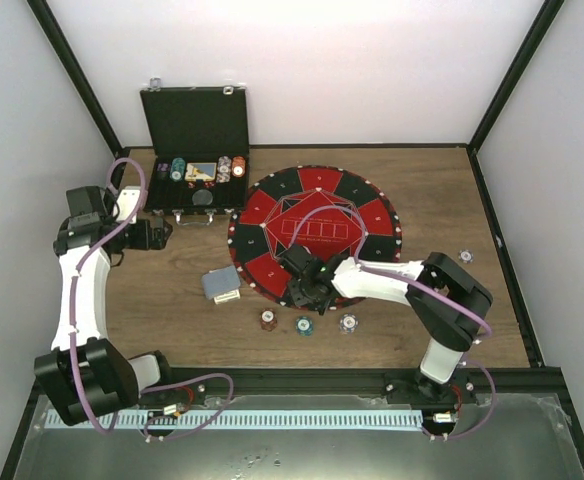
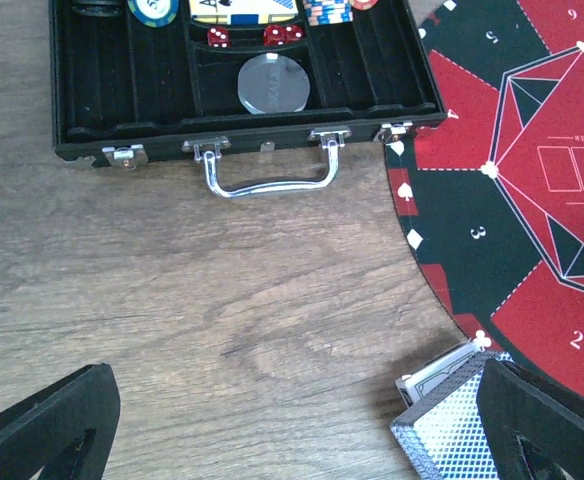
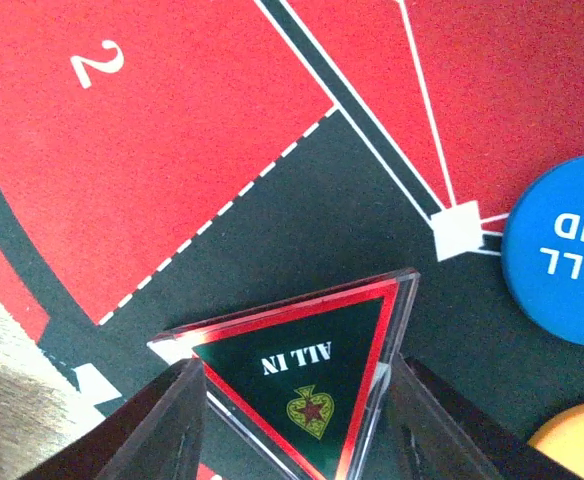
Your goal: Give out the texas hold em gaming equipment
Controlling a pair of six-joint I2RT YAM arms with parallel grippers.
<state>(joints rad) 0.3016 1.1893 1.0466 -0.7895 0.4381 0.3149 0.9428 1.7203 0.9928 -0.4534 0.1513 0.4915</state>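
Observation:
In the right wrist view a clear triangular "ALL IN" marker with a red border lies on the round mat. My right gripper is half open around it, one finger by each slanted side. A blue button and an orange button lie just right of it. From above, the right gripper is over the mat's near edge. A brown-red chip, a teal chip and a white chip lie on the wood below it. My left gripper hangs open over bare wood, with the grey-blue-backed cards by its right finger.
The open black case stands at the back left, holding chips, dice and cards; its metal handle faces the left gripper. The red-and-black mat fills the table's middle. One more chip lies at the right. The card deck sits left of the mat.

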